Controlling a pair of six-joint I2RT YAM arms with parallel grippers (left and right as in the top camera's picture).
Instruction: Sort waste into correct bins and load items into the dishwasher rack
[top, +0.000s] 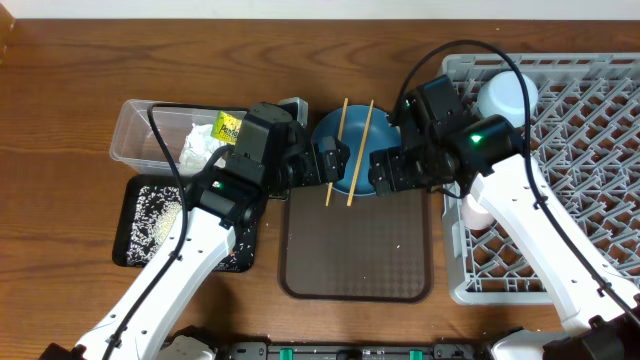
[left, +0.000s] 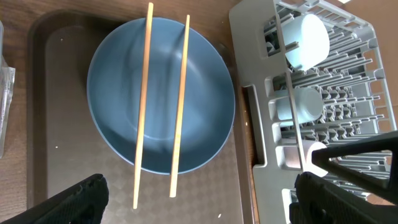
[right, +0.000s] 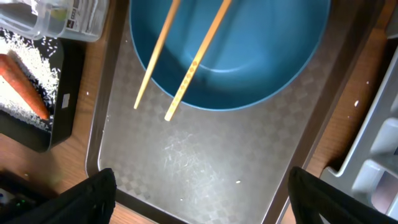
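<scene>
A dark-blue bowl (top: 350, 178) lies at the far end of the brown tray, with two wooden chopsticks (top: 335, 150) across it. My left gripper (top: 322, 162) is open just left of the bowl. My right gripper (top: 388, 170) is open just right of it. In the left wrist view the bowl (left: 118, 93) and chopsticks (left: 180, 106) lie ahead of the open fingers (left: 199, 202). In the right wrist view the open fingers (right: 199, 199) hover over the tray below the bowl (right: 261, 56). The clear tub (top: 140, 135) holds the napkin (top: 200, 147) and snack packet (top: 229, 126). The black tray (top: 135, 245) holds rice (top: 160, 215) and the carrot (right: 25, 84).
The brown tray (top: 355, 250) has a few rice grains on it. The grey rack (top: 580, 160) fills the right side and holds a light-blue cup (top: 505, 97) and a pale-pink cup (top: 478, 212). The table is wooden.
</scene>
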